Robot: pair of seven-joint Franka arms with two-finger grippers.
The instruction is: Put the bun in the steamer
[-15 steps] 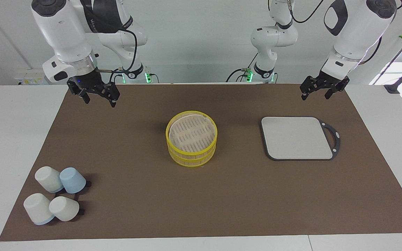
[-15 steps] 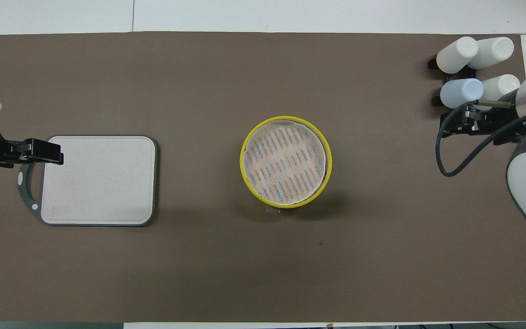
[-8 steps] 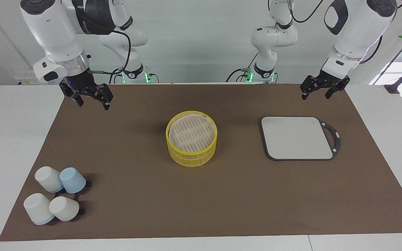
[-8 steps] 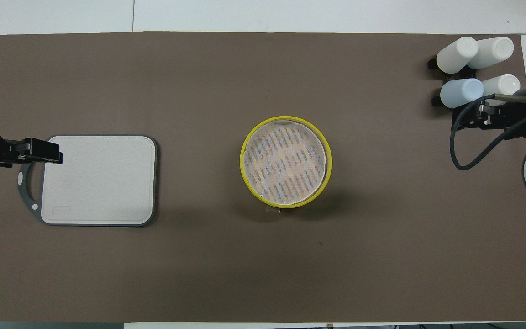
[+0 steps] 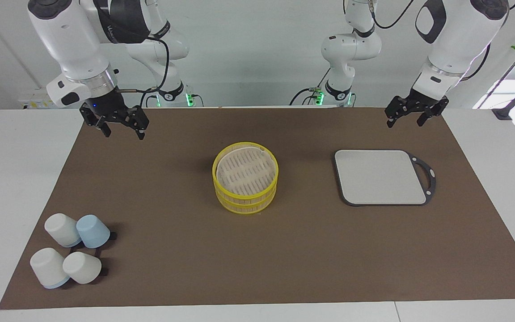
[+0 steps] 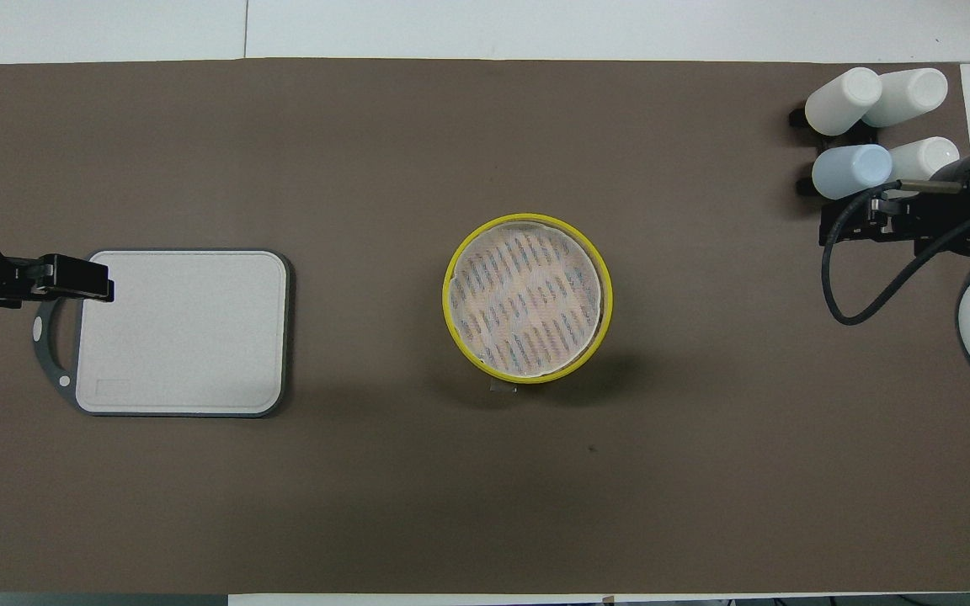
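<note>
Overhead view puts the steamer (image 6: 527,298) at the middle of the brown mat (image 6: 485,505) on the bench (image 6: 620,25), its two yellow-rimmed tiers stacked and the slatted top floor bare; no bun shows in either view. At about 9 o'clock from it, toward the left arm's end, lies the grey board (image 6: 182,332) with its dark rim and handle, nothing on it. At roughly 2 o'clock, toward the right arm's end and farther from the robots, four upturned cups (image 5: 69,255) cluster, one pale blue. The left end effector (image 5: 411,117) hangs released and empty over the mat's edge near the board. The right end effector (image 5: 121,127) hangs released and empty over the mat's right side.
</note>
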